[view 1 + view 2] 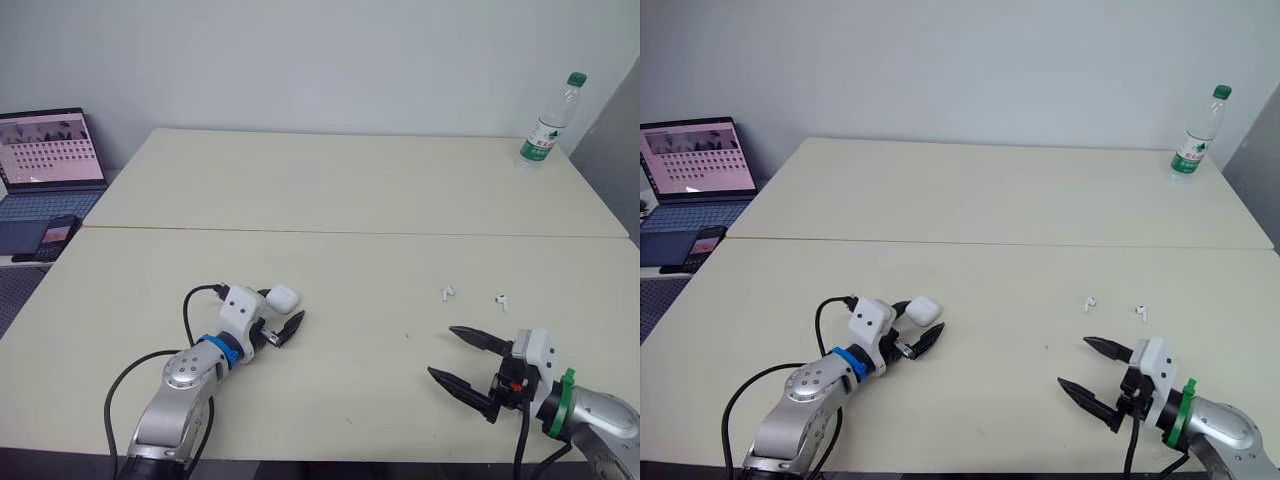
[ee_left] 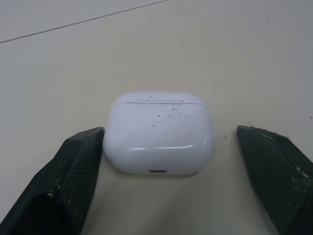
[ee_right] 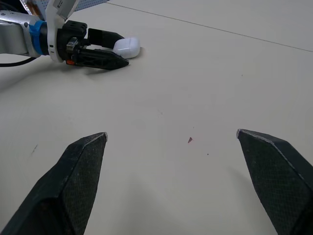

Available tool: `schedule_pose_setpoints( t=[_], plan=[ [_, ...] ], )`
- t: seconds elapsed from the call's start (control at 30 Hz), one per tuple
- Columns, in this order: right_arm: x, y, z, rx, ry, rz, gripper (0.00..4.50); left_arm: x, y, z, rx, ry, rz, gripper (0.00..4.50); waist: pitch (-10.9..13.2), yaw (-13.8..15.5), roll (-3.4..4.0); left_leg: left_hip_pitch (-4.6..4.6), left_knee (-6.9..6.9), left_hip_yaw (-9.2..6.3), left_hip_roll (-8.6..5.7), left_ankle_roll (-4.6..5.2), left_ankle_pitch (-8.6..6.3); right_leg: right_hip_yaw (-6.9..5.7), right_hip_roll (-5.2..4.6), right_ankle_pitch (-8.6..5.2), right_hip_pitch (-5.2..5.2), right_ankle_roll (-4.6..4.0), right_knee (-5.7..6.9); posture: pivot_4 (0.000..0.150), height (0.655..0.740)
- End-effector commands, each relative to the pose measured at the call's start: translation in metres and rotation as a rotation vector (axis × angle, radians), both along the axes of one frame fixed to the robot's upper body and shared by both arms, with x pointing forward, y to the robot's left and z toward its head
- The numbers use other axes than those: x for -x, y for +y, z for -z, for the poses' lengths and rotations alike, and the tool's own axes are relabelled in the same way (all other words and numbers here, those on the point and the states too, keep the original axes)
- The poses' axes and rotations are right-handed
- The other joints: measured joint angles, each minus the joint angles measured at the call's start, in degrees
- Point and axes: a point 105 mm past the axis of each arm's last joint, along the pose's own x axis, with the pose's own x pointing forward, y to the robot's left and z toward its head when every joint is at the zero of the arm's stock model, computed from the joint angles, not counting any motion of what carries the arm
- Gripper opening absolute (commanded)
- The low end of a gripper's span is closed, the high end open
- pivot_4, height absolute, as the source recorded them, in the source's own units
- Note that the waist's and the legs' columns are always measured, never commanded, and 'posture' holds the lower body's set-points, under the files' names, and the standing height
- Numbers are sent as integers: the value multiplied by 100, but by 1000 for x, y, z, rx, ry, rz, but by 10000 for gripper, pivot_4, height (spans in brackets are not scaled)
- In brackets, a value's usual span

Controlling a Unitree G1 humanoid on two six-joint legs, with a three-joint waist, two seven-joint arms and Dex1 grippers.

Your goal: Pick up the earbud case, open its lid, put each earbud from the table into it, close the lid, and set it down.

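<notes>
We see the left gripper [image 1: 285, 305] set low on the cream table [image 1: 350, 190], its two black fingers [image 2: 78, 161] spread to either side of the white earbud case [image 2: 159, 132], which lies flat with its lid shut. In the left wrist view one finger sits right against the case's side, though we cannot tell whether it touches, while the other stands clearly apart, so the hand is open around the case and has not taken hold of it. We judge this to be the very start of the job, the reach for the pickup: the fingers bracket the case across its width so that a simple squeeze would seize it. The right gripper [image 1: 441, 350] waits near the front edge on the robot's right, fingers wide apart and holding nothing. We read that as a ready stance, since the two earbuds, one [image 1: 448, 293] just beyond its fingertips and the other [image 1: 501, 299] beside the first, lie on that side of the table, well apart from the case. Everything else sits clear of the work: a water bottle [image 1: 548, 122] at the far right corner, and an open laptop [image 1: 50, 160] with a phone [image 1: 55, 235] off the table's left.
</notes>
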Motion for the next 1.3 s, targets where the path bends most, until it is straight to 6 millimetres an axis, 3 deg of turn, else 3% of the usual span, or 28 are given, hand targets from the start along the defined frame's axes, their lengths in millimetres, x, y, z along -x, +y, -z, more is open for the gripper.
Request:
schedule_pose_setpoints(
  t=[0.03, 0.17, 0.3, 0.5, 0.7, 0.9, 1.07, 1.3],
  plan=[
    [-1, -1, -13, 6, -69, 7, 45000, -1, 5, 0, -37, -1, 20, 38998, -1, -4, 1, 1, 0, 1, 1, 0, 0, 0, 0, 0, 0, 1, 0, 1500, 7362],
    [-1, 0, -12, 4, -69, 10, 45000, -2, 8, 1, -44, -3, 37, 27617, -1, -5, 1, 5, 0, 2, 2, 0, 0, 0, 0, -2, 1, 3, 2, 1500, 7362],
    [-12, 1, -15, -39, -57, 82, 45000, -8, 4, -9, -15, -62, 64, 27617, -1, -4, 1, 6, 0, 3, 3, 0, 0, 2, 0, -1, 2, 3, 2, 1500, 7362],
    [-46, 12, -40, -134, -12, 189, 45000, -27, -23, -57, 134, -261, 205, 27617, 0, 6, -1, -3, 17, 4, -1, -1, 3, -2, 2, 19, 1, 1, 6, 1500, 7362],
    [-65, 35, -68, -263, 121, 181, 45000, -28, -56, -96, 215, -382, 401, 27617, 0, -8, -1, -22, 18, 5, -4, -2, 2, 2, 22, 21, -7, 4, -1, 1500, 7362],
    [-77, 51, -97, -406, 266, 126, 45000, -30, -82, -105, 173, -436, 519, 27617, 0, -5, -1, -41, 14, -18, -8, -2, 2, -8, 23, 21, -12, 3, -5, 1500, 7362],
    [-85, 70, -104, -470, 417, 78, 45000, -24, -100, -105, 162, -449, 625, 27617, 1, -21, -1, -42, 13, -21, -7, -2, 2, -10, 26, 21, -12, 3, -6, 1500, 7362],
    [-88, 88, -108, -531, 517, 46, 45000, -20, -107, -108, 180, -454, 641, 27617, 0, -20, -1, -54, 13, -26, -6, -1, 2, -14, 26, 21, -18, 4, -10, 1500, 7362]
  ],
)
